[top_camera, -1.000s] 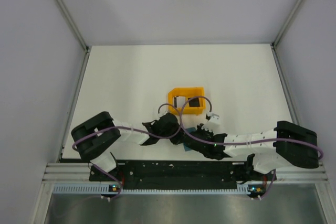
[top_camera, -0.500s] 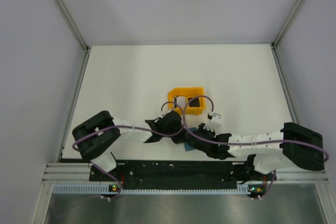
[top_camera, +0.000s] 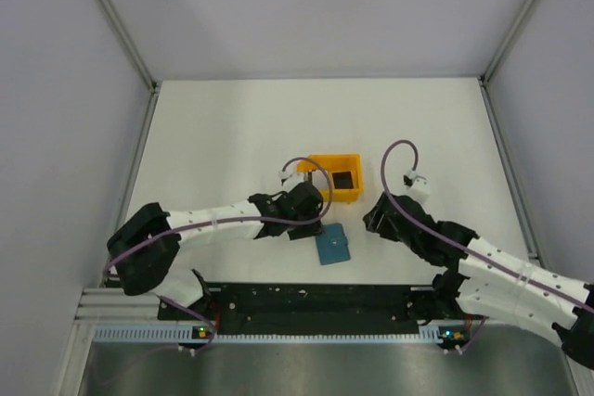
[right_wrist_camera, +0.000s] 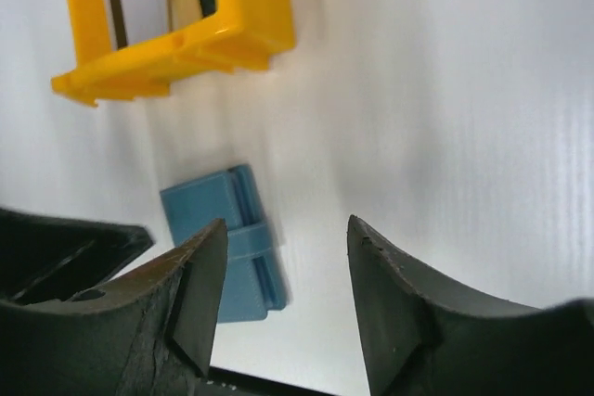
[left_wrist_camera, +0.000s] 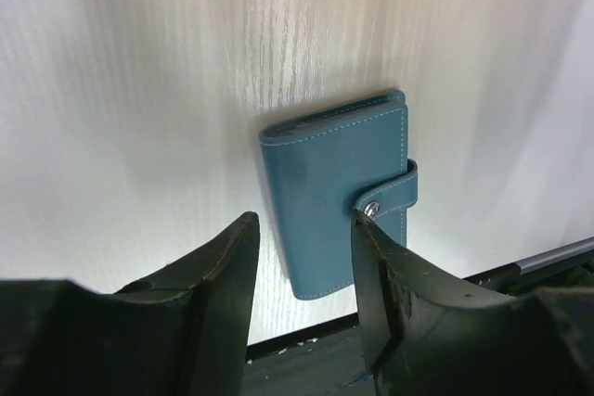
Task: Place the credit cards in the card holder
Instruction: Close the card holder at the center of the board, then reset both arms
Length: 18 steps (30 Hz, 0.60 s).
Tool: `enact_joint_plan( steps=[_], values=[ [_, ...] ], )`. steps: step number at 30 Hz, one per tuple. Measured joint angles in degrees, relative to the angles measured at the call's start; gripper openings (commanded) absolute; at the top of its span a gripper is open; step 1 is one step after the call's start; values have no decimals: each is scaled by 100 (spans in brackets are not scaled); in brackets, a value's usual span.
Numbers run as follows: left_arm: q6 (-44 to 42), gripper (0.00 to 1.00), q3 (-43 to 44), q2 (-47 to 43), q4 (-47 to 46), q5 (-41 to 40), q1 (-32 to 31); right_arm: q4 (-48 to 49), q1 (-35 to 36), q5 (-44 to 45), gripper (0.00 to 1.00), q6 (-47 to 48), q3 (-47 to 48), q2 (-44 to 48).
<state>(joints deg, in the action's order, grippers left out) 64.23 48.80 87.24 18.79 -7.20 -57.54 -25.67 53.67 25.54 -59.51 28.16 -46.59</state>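
Parted tool (right_wrist_camera: 287, 227) near teal card holder (right_wrist_camera: 212, 198), orange tray (right_wrist_camera: 186, 44) beyond

Robot test cell in a lab. White tabletop (top_camera: 213, 136) boxed in on three sides by plain grey panel walls (top_camera: 56, 136) with metal corner posts (top_camera: 113, 20). Left arm (top_camera: 223, 220) and right arm (top_camera: 501, 271) bolted to a black base plate (top_camera: 316, 299) beside an extruded aluminium rail (top_camera: 93, 308) at the near edge. Purple cables (top_camera: 400, 143) loop loose off both arms
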Motion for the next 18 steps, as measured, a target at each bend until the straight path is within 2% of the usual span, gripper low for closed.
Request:
enact_joint_plan(
  steps=[4,6,7,9,12,14,18],
  values=[
    [-444,50,164,-483,490,-192,122,-247,-1012,-457,68,575,9,229],
    [-654,50,262,-796,693,-323,232,-437,-1792,-721,73,957,59,310],
    [-732,54,286,-920,741,-387,284,-485,-2114,-828,79,1104,87,345],
    [-894,55,295,-1220,848,-581,426,-542,-2997,-1187,99,1504,122,466],
    [-1067,55,289,-1572,970,-868,667,-586,-4374,-1746,99,2127,192,487],
    [-1189,56,269,-1733,988,-1014,872,-608,-4944,-1974,99,2455,269,363],
    [-1438,57,232,-1847,1019,-1198,1440,-570,-5311,-1926,99,2894,409,-17]
  ],
)
